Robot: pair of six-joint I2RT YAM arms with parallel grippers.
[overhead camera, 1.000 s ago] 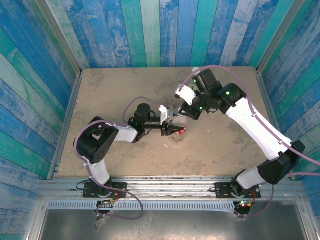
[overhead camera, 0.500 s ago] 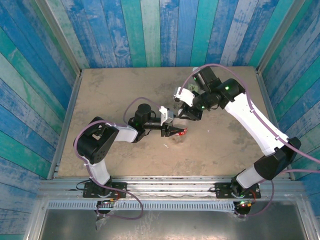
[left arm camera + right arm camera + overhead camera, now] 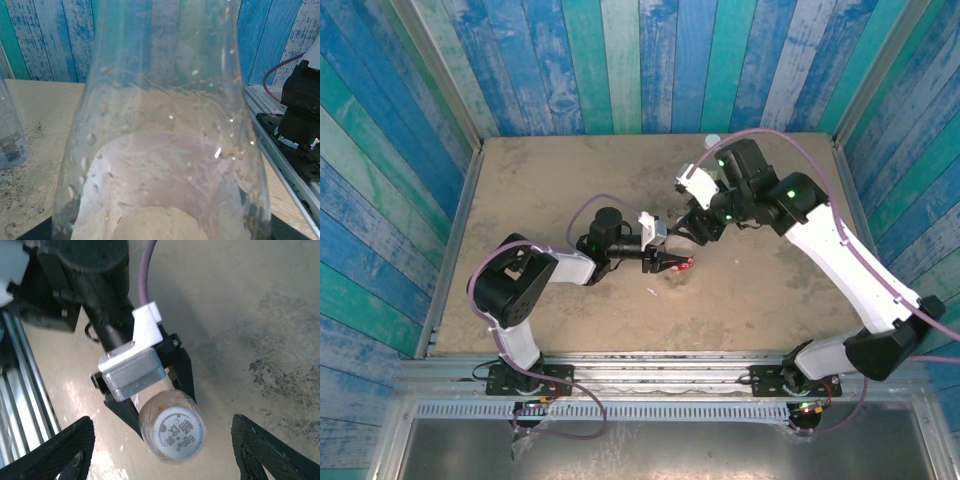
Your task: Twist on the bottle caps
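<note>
Cap [image 3: 178, 434] seated on bottle [image 3: 165, 150]; left gripper [image 3: 670, 262] clamped round bottle; right gripper [image 3: 691, 231] spread open above cap. Second bottle [image 3: 9, 135] top in view.

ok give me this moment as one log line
left gripper: shut on bottle | bottle: upright | cap: on bottle's neck | right gripper: open, above cap, not touching it
</note>
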